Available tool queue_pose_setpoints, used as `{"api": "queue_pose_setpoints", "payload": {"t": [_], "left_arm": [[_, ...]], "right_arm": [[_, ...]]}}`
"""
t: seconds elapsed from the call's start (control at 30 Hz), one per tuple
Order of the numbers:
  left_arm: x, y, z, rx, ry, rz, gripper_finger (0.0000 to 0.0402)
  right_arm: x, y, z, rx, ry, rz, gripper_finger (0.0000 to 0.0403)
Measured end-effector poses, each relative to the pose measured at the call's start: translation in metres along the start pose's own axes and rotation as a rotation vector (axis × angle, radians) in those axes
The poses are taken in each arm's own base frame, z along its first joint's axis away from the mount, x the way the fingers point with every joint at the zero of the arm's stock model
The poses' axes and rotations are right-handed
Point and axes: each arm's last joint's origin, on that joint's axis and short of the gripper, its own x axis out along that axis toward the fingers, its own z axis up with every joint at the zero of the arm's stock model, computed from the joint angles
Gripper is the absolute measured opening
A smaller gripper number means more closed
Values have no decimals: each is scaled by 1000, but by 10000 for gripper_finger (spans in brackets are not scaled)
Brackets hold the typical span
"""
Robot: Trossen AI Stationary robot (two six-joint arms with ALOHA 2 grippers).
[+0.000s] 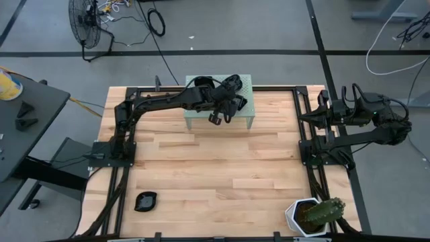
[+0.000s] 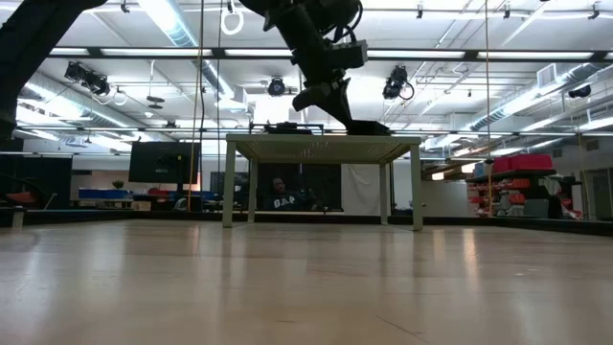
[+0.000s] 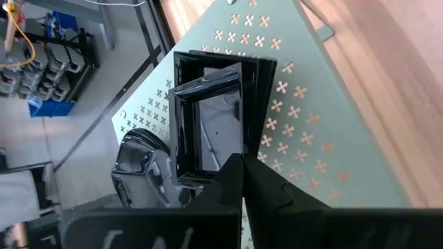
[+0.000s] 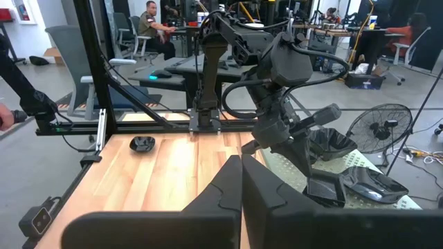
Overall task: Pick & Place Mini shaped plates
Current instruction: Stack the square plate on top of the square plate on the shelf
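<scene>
Progress looks late: you have 1 leaf-shaped mini plate (image 1: 145, 201) still to pick up from the table's (image 1: 215, 168) near left edge, while the rest are already stacked on the pale green perforated stand (image 1: 245, 118). Your left gripper (image 3: 241, 163) is clenched on the top square mini plate's (image 3: 211, 121) rim. Your right gripper (image 4: 240, 166) waits clenched, empty, at the right side.

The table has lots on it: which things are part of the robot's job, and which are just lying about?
Part of the job:
- square plate, pinched by the left gripper
- plates on the green stand
- lone plate

Lying about:
- cactus pot
- floor fan
</scene>
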Motion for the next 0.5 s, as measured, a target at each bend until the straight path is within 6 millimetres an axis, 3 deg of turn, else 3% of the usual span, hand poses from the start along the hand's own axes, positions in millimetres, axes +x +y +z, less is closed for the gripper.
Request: {"api": "queue_pose_setpoints", "payload": {"t": [0.5], "left_arm": [[-3, 4, 4, 0, -32, 46, 3]], "right_arm": [[0, 0, 0, 0, 0, 0, 4]]}}
